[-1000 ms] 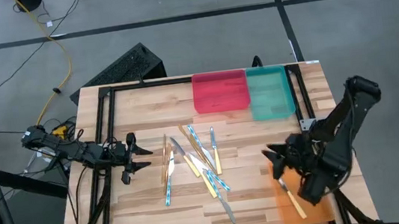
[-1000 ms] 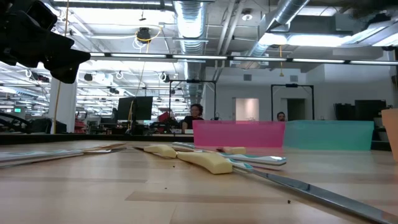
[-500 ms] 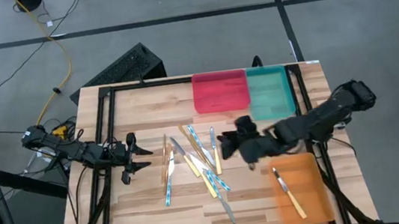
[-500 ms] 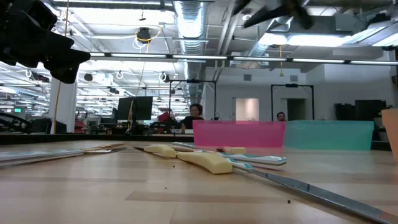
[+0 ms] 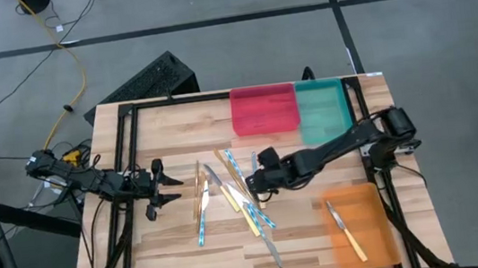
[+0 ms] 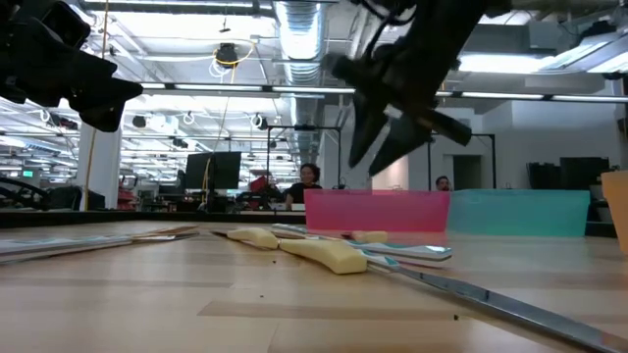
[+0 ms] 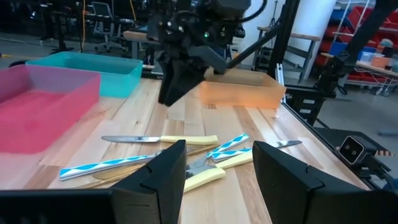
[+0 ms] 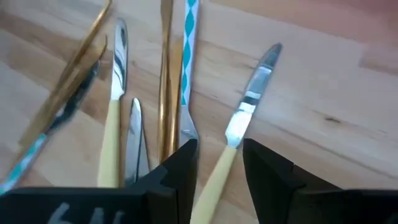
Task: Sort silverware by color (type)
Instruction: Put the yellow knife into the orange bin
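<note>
The silverware (image 5: 233, 198) lies in a loose pile on the middle of the wooden table: yellow-handled knives, light-blue patterned pieces and thin tan sticks. My right gripper (image 5: 258, 179) hovers open above the pile's right side, fingers pointing down (image 6: 378, 147). In its wrist view a yellow-handled knife (image 8: 245, 109) lies on the table below the gap between the fingers, beside a blue-patterned piece (image 8: 188, 56). One yellow-handled knife (image 5: 345, 230) lies in the orange tray (image 5: 369, 205). My left gripper (image 5: 168, 185) waits open left of the pile.
The red tray (image 5: 263, 110) and the teal tray (image 5: 323, 113) sit side by side at the far edge, right of centre. The orange tray is at the near right corner. A black frame (image 5: 124, 156) borders the table's left, far and right sides.
My right gripper has swung from over the orange tray at the near right toward the table's left and a little farther, and now stands over the silverware pile. In the low view it has come down into the picture. The knife in the orange tray has stayed put.
</note>
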Tool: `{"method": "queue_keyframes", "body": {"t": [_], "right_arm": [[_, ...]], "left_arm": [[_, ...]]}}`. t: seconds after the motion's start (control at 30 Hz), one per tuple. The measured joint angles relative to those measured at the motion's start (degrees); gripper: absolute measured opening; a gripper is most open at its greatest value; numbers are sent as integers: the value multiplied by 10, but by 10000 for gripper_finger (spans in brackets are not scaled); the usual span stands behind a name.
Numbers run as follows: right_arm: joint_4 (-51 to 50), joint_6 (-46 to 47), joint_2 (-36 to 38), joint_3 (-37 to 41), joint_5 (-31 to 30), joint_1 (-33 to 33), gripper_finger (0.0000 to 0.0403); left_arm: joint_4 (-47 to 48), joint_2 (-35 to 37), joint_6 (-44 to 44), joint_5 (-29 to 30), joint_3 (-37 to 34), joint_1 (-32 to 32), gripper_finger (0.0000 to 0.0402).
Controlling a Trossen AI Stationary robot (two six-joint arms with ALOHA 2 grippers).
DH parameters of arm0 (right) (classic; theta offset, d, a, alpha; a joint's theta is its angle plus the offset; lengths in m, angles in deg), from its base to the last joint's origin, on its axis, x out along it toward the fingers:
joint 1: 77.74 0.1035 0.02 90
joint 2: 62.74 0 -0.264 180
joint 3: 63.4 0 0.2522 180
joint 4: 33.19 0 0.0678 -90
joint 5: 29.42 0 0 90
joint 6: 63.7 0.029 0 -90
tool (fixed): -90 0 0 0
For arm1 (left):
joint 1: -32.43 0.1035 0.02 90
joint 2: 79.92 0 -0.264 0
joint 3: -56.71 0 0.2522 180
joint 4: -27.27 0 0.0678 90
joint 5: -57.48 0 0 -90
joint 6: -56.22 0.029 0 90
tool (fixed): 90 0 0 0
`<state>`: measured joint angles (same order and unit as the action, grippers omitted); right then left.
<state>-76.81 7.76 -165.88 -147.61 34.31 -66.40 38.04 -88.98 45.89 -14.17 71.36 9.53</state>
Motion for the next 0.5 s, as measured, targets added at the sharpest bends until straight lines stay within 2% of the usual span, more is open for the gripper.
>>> {"method": "queue_keyframes", "body": {"t": [0.27, 0.5], "right_arm": [[-66, -55, -70, -70, -14, 7, 151], [-137, -50, -131, -125, -21, 14, 150]], "left_arm": [[0, 0, 0, 0, 0, 0, 169], [0, 0, 0, 0, 0, 0, 169]]}}
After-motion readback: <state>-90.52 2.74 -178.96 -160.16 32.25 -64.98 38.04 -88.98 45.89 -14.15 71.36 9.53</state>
